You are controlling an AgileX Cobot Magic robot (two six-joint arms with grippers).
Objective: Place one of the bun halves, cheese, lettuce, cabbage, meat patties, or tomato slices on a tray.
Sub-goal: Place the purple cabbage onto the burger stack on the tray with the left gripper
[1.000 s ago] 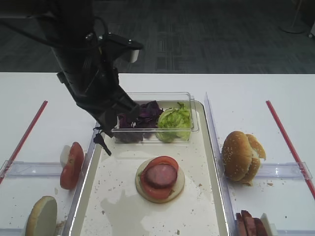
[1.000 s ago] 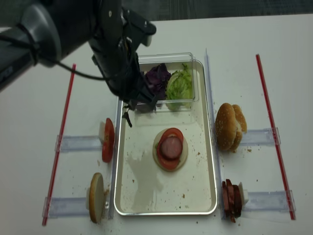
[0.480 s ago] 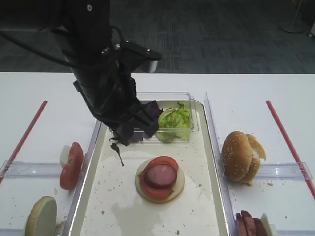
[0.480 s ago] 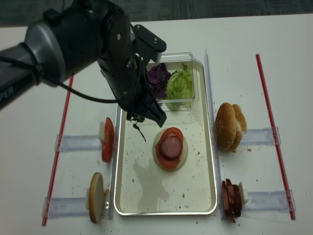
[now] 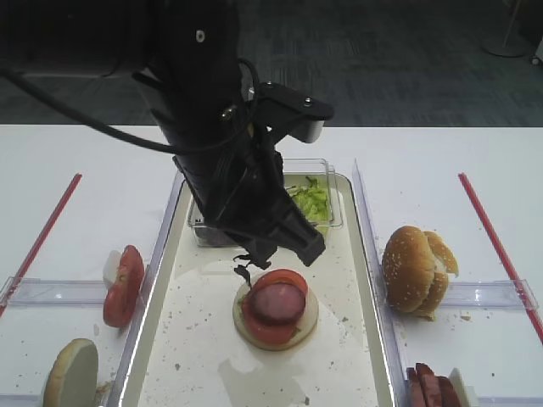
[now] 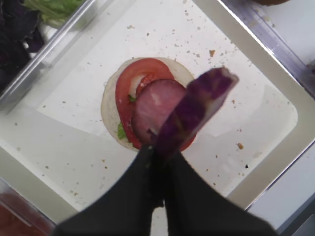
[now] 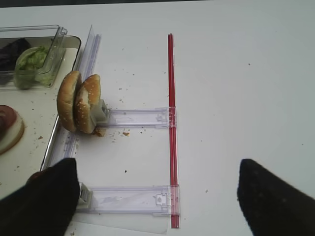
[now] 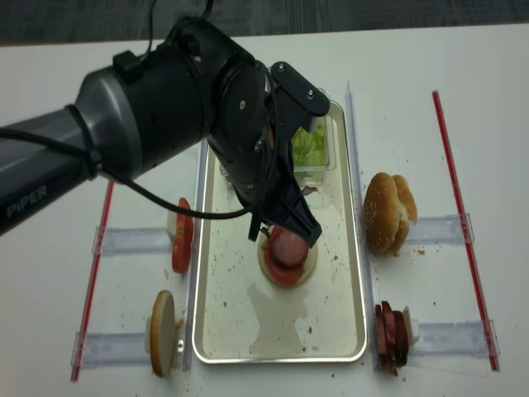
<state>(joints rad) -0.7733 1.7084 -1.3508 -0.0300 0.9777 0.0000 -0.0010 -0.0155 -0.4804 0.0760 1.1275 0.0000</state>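
Left gripper [image 6: 158,153] clamped on a cabbage [image 6: 193,110] strip, above the stack on the tray [image 5: 356,339].
Arm hides most of the clear box [image 5: 326,202]; only lettuce [image 5: 307,200] shows. Cabbage: glossy purple, ragged, over meat patty [image 6: 153,109], tomato slice [image 6: 129,84] and pale bun half [image 6: 107,98]. Right gripper [image 7: 157,196]: dark fingertips wide apart, nothing between. Readable writing: "PIPER" on the arm.

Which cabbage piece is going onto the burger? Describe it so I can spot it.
Start at the silver-rimmed tray and find the stacked bun half with tomato and meat patty. Just above it, the left gripper pinches a purple cabbage piece, the only one outside the clear box.
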